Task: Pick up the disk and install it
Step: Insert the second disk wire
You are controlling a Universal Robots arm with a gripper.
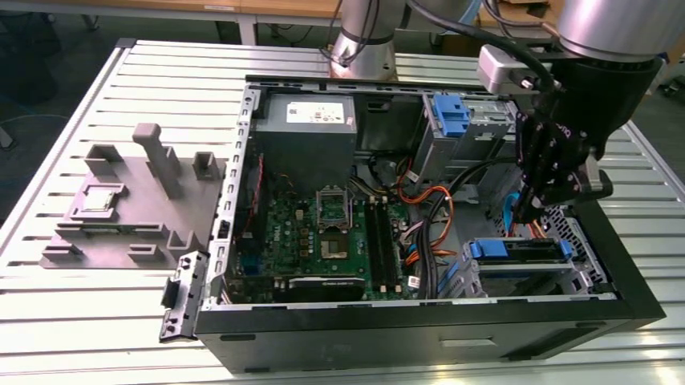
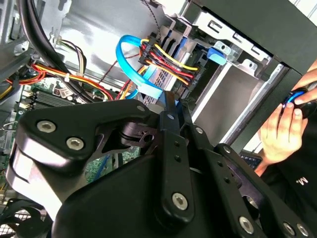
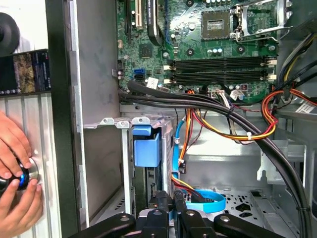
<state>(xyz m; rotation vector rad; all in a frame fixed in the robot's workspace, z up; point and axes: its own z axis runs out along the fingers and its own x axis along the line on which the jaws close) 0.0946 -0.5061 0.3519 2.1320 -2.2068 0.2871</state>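
The disk [image 1: 514, 250] lies flat in the lower drive cage at the exterior view's right end of the open computer case, its blue carrier facing up. In the first wrist view the blue carrier [image 3: 147, 147] sits inside the metal cage, just beyond my fingertips. My gripper [image 1: 532, 210] hangs directly above that cage. Its black fingers [image 3: 162, 204] stand close together, shut, with nothing clearly held between them. In the second wrist view the gripper [image 2: 171, 101] points at the bundle of power wires and the blue data cable [image 2: 130, 59] beside the cage.
A second blue carrier [image 1: 450, 116] sits in the upper bay. The motherboard [image 1: 321, 233], thick black cables [image 3: 198, 101] and orange wires crowd the case. A person's hands [image 3: 15, 171] hold a round device outside the case wall. A grey fixture [image 1: 128, 208] stands on the table.
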